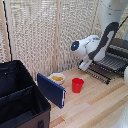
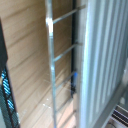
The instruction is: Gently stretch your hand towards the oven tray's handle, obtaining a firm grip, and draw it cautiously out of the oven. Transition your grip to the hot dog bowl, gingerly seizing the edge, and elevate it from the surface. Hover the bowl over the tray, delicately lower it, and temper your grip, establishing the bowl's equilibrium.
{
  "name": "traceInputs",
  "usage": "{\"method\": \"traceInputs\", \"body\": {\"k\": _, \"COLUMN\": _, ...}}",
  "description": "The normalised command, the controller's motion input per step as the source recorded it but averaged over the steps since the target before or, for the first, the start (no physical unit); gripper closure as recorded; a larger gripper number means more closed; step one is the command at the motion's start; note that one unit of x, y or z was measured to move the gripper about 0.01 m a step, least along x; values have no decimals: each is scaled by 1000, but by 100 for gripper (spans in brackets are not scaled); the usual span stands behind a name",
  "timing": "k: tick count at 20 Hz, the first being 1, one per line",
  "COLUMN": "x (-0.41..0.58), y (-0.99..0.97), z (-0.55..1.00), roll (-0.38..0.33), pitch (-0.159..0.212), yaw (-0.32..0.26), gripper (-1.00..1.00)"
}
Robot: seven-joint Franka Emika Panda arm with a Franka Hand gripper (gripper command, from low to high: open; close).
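Dark wire oven tray [image 1: 102,70] drawn out, directly under gripper [image 1: 85,65]; claw state impossible to tell.

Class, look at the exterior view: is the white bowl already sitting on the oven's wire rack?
No, the hot dog bowl rests on the wooden table beside the red cup, apart from the oven tray.

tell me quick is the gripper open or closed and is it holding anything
gripper: cannot be told; it sits low at the oven tray, but its fingers are hidden in the exterior view and out of the wrist view.
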Motion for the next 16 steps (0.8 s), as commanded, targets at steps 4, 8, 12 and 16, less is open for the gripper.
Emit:
{"method": "traceInputs", "body": {"k": 4, "x": 290, "y": 140, "z": 739, "roll": 32, "pitch": 0, "yaw": -195, "gripper": -100}}
{"method": "traceInputs", "body": {"k": 8, "x": 227, "y": 206, "z": 651, "roll": 57, "pitch": 0, "yaw": -219, "gripper": -100}}
{"method": "traceInputs", "body": {"k": 12, "x": 76, "y": 206, "z": 458, "roll": 171, "pitch": 0, "yaw": -243, "gripper": -100}}
{"method": "traceInputs", "body": {"k": 16, "x": 77, "y": 198, "z": 334, "roll": 226, "pitch": 3, "yaw": -239, "gripper": -100}}
